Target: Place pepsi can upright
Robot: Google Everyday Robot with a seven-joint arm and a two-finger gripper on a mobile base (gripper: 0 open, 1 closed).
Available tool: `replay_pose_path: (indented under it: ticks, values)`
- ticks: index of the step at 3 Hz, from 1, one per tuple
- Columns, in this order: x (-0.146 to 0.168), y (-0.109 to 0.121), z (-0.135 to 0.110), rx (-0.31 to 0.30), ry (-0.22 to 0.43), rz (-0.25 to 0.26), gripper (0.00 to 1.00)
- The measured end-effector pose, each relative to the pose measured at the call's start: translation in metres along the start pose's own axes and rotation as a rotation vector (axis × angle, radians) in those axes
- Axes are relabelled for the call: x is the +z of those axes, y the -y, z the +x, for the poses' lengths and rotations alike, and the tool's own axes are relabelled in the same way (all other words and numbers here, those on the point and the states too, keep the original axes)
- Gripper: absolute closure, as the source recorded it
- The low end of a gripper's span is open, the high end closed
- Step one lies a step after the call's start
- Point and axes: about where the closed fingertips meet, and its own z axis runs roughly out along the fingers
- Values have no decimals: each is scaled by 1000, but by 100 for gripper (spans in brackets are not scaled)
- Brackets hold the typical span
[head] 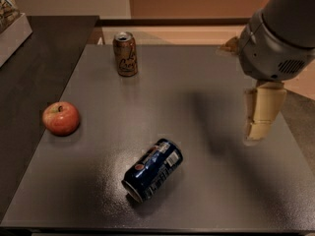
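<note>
Grey arm (280, 38) upper right; gripper (254, 135) points down above table (206, 77), jaws' state unclear; pepsi can (153, 169) on side.

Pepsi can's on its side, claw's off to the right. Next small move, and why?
Probably bring the claw across and down toward the pepsi can. The can lies on its side near the front of the table, untouched, and the claw hangs over the right side, apart from it.

Blue pepsi can (152, 176) (barcoded); beige end effector (257, 134) right.
</note>
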Motion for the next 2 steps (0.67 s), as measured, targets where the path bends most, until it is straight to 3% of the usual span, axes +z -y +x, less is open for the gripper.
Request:
replay_pose_path:
  ticks: [2]
  values:
    - [36, -42, -88, -370, 45, -95, 0]
